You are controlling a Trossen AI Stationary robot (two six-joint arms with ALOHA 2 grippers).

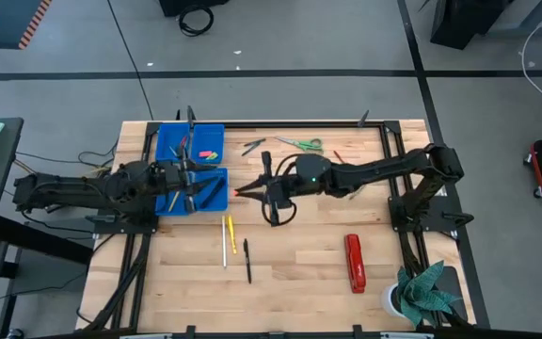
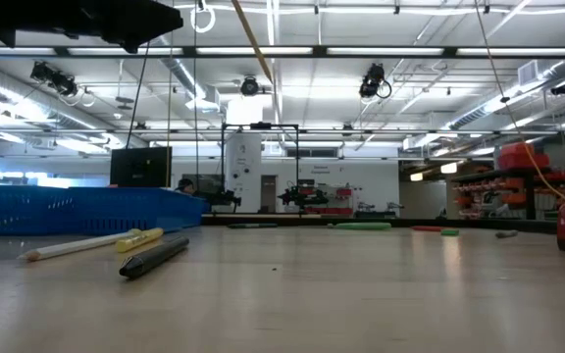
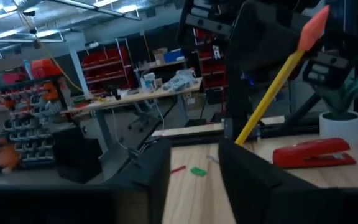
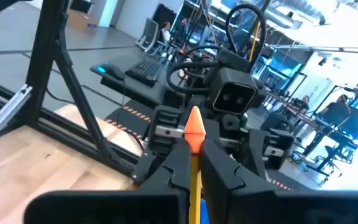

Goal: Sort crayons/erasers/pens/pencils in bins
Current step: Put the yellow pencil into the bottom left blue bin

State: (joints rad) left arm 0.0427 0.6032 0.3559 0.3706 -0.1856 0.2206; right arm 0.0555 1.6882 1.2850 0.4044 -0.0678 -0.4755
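Beside plastic bins (image 1: 192, 169), right hand (image 1: 249, 192) clamps slim orange-tipped pencil (image 4: 195, 149); left hand (image 1: 194, 180) apart.

No text, label, brand, number or sign can be read in any of the four views. The red stapler (image 1: 354, 263), the blue bins (image 1: 191, 168) and the pencils (image 1: 225, 241) on the bench (image 1: 299, 273) show no legible markings, and the shelves and equipment in the room behind are too small or blurred to make out any writing.
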